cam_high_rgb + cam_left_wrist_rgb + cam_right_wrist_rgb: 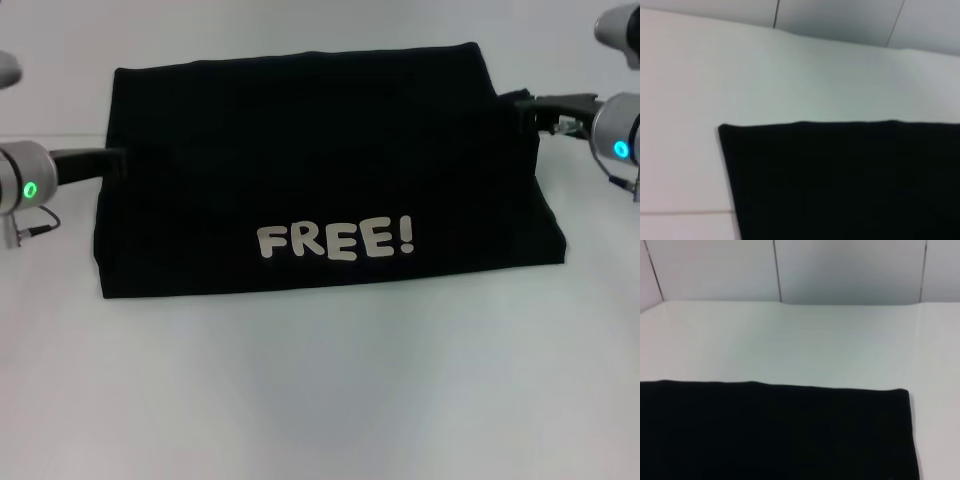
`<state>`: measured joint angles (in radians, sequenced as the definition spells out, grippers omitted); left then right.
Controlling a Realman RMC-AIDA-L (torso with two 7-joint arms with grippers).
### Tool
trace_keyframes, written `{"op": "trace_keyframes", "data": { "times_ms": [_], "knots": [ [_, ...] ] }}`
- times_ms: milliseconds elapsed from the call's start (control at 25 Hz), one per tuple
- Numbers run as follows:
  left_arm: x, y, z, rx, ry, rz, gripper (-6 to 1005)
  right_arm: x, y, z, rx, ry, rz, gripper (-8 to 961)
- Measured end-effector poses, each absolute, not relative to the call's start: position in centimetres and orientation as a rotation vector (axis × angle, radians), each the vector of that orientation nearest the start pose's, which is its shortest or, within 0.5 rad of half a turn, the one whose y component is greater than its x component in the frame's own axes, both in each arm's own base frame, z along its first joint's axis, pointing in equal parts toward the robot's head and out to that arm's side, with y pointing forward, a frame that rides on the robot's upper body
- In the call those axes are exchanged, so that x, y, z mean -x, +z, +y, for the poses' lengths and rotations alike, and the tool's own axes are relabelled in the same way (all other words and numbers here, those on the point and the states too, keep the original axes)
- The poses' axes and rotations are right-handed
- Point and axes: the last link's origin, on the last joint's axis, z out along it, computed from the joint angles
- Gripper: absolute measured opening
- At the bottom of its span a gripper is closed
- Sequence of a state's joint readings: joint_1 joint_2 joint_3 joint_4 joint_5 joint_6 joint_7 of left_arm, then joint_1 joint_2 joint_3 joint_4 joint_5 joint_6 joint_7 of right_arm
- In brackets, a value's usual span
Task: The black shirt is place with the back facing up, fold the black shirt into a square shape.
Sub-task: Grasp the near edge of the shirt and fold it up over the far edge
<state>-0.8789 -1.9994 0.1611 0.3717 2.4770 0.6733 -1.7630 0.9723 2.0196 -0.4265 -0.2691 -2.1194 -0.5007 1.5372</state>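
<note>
The black shirt [320, 150] lies folded into a wide block across the middle of the white table, with cream "FREE!" lettering [335, 241] on its near face. My left gripper [112, 160] reaches into the shirt's left side at mid height. My right gripper [522, 108] reaches into its upper right side. Both gripper tips merge with the dark cloth. The left wrist view shows a corner and straight edge of the shirt [840, 180]. The right wrist view shows another straight edge and corner of it [775, 430].
The white table [320, 400] spreads in front of the shirt and to both sides. Pale wall panels [840, 270] stand behind the table's far edge in the wrist views.
</note>
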Motion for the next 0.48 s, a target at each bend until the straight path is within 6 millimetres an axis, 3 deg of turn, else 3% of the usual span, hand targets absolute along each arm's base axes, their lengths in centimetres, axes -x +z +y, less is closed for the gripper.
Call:
{"op": "trace_keyframes", "data": {
  "times_ms": [240, 480],
  "knots": [
    [30.0, 1.8, 45.8, 1.897, -0.284, -1.146, 192, -24.7, -0.4, 48.4, 1.982, 0.312, 0.924, 70],
    [30.2, 1.3, 45.6, 1.886, -0.268, -1.145, 208, -25.1, 0.1, 48.4, 1.968, 0.312, 0.916, 167]
  ]
}}
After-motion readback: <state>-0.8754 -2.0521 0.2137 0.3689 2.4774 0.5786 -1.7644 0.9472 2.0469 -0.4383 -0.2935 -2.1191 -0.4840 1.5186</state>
